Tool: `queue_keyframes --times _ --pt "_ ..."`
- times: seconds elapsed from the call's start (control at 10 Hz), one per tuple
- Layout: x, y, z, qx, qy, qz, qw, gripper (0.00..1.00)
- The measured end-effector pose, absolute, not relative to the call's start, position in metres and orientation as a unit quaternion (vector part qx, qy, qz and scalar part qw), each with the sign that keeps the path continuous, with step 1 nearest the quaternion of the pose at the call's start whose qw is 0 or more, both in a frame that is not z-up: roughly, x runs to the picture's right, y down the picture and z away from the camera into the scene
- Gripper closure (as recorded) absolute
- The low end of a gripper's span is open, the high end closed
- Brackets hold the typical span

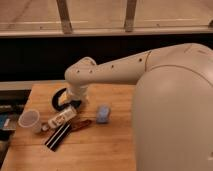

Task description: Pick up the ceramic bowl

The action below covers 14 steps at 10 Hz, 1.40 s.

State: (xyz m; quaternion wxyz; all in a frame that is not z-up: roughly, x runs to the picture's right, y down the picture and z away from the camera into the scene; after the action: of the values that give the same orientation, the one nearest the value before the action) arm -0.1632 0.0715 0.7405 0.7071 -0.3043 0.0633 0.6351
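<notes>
The ceramic bowl (58,98) is a dark round bowl at the back left of the wooden table (110,145). Only its left side and front edge show; the rest is hidden behind my white arm (105,72). My gripper (71,103) hangs below the arm's wrist, right at the bowl's right side and over it. The wrist hides most of the gripper.
A small white translucent cup (29,120) stands at the left edge. A white bottle (63,117) lies in front of the bowl, with a black striped flat item (57,136) and a reddish-brown packet (80,124) beside it. A small blue object (103,114) sits to the right. My body (175,120) fills the right side.
</notes>
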Motion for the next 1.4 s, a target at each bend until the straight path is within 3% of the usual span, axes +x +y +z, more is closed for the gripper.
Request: queue_keyframes --times 0.9,1.2,1.4 --pt "-0.161 0.071 0.741 -0.300 0.069 0.638 0.706 0.20" --pt "-0.140 0.047 0.748 -0.257 0.107 0.647 0.709 0.20" --pt "-0.118 0.014 0.773 -0.233 0.136 0.652 0.709 0.20"
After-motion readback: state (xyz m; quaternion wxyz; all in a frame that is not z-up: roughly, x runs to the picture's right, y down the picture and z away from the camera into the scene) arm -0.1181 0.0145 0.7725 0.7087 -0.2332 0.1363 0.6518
